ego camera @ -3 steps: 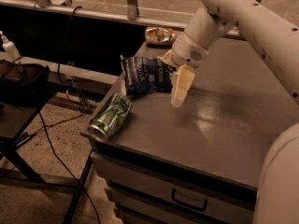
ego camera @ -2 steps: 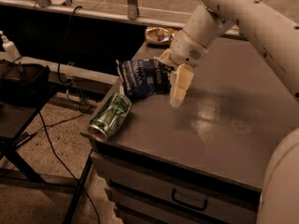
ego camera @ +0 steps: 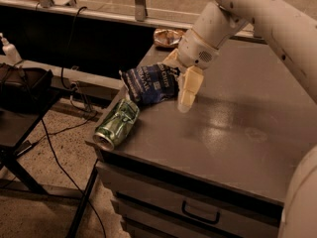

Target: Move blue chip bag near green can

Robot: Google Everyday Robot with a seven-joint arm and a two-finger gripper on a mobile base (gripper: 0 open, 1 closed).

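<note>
The blue chip bag (ego camera: 148, 83) is dark navy with white lettering and sits near the table's left edge. The crushed green can (ego camera: 116, 124) lies on its side at the front left corner, just below the bag and almost touching it. My gripper (ego camera: 177, 86) is at the bag's right edge. One cream finger (ego camera: 189, 86) is in front of the bag and the other is behind it, wide open. The arm reaches in from the upper right.
A small tan-brown snack bag (ego camera: 168, 36) lies at the table's back edge. The grey table (ego camera: 237, 133) has a drawer with a handle (ego camera: 200, 213) below. A black side table (ego camera: 20, 98), cables and a bottle (ego camera: 7, 51) are on the left.
The gripper and the blue chip bag have shifted slightly left, toward the green can. The can has not moved.
</note>
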